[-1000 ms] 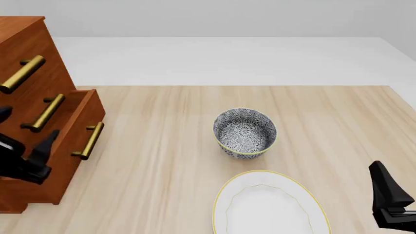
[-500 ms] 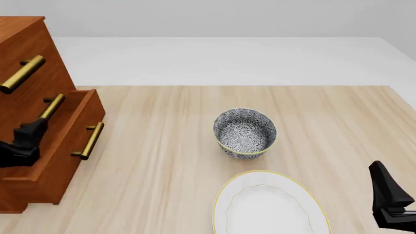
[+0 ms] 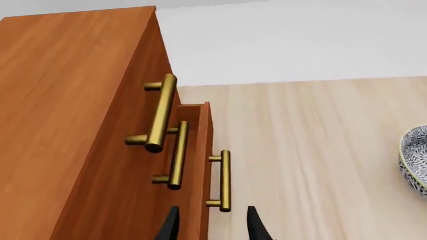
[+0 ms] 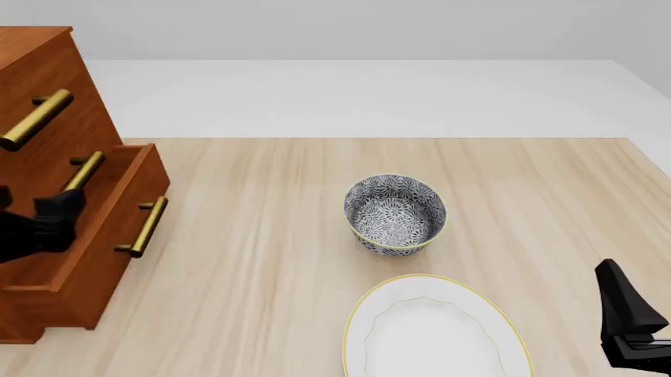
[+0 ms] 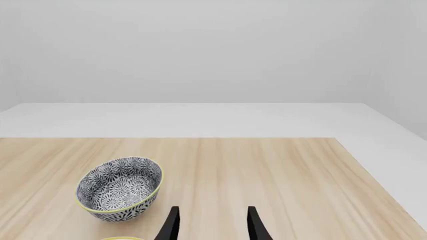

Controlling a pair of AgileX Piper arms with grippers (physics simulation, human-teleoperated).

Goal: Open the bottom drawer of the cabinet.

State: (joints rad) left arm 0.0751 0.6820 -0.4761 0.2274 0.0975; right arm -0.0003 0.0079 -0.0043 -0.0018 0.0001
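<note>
The cabinet (image 4: 42,78) stands at the table's left edge, with three brass bar handles. The bottom drawer (image 4: 113,216) sticks out some way from the cabinet front, and its handle (image 4: 143,227) faces right. My left gripper (image 4: 61,210) hovers above the pulled-out drawer, near the middle handle, partly cut off by the frame edge. In the left wrist view the gripper (image 3: 212,229) is open and empty, and the bottom drawer's handle (image 3: 224,180) lies just ahead of the fingertips (image 3: 169,226). My right gripper (image 4: 629,318) is open and empty at the near right; it also shows in the right wrist view (image 5: 212,226).
A patterned bowl (image 4: 395,213) stands mid-table and also shows in the right wrist view (image 5: 120,189). A white plate with a yellow rim (image 4: 362,314) lies near the front edge. The table's far edge meets a white floor.
My left gripper has risen from the drawer's lower front to beside the middle handle and drawn slightly left. The drawer, bowl, plate and right arm have not moved.
</note>
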